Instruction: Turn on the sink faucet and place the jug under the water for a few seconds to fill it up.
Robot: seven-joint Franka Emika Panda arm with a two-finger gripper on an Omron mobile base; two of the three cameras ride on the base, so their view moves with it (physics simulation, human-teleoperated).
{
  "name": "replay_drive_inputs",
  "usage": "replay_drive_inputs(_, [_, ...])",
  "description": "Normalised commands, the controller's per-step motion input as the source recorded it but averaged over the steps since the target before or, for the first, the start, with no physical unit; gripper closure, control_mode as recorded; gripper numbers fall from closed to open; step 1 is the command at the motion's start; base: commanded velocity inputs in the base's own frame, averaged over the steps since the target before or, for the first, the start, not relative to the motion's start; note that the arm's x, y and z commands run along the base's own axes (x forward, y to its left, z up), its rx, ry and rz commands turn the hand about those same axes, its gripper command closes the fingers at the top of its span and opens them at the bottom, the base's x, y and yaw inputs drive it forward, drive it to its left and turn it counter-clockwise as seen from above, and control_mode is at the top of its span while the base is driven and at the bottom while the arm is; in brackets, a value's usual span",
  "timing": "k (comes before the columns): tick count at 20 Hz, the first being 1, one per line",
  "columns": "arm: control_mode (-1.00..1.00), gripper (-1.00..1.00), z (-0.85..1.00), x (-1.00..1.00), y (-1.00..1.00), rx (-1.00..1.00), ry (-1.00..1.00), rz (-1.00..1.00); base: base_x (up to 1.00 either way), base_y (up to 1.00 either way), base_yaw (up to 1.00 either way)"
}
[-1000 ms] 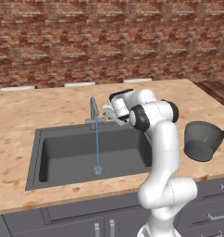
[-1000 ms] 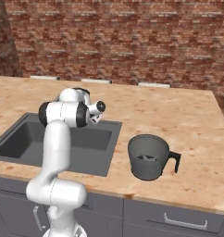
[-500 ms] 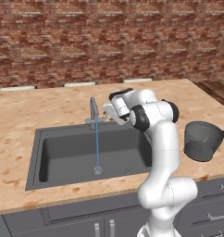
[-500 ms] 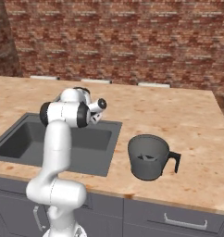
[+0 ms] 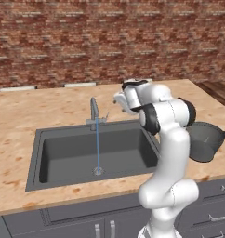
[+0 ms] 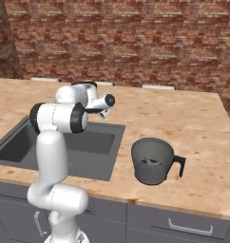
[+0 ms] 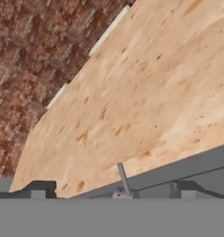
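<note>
The gripper (image 7: 113, 190) is spread wide and holds nothing, with the faucet (image 7: 122, 181) lever just ahead between its tips. Water (image 5: 97, 146) runs into the sink (image 5: 63, 155), so the tap is on. The jug (image 6: 153, 161) waits on the tabletop (image 6: 183, 118), well off to the gripper's right.

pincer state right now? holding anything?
Pincer: open, holding nothing, just by the faucet lever.
</note>
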Motion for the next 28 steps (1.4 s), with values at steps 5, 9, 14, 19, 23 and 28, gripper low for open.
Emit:
replay_drive_inputs(5, [-1.0,-1.0,1.0,-0.55,-0.33,-0.06,-0.21,0.0,0.0,0.0,0.0])
replay_drive_inputs(9, [-1.0,-1.0,0.91,-0.88,-0.51,-0.16,-0.3,0.01,0.0,0.0,0.0])
replay_drive_inputs(14, [-1.0,-1.0,0.95,-1.0,-0.55,-0.28,-0.46,0.1,0.0,0.0,0.0])
replay_drive_inputs(19, [-1.0,-1.0,1.0,-0.99,-0.62,-0.35,-0.44,0.16,0.0,0.0,0.0])
replay_drive_inputs(23, [-1.0,-1.0,0.78,-0.98,-0.88,-0.43,-0.44,0.2,0.0,0.0,0.0])
replay_drive_inputs(28, [-1.0,-1.0,0.62,-0.96,-1.0,-0.48,-0.41,0.23,0.0,0.0,0.0])
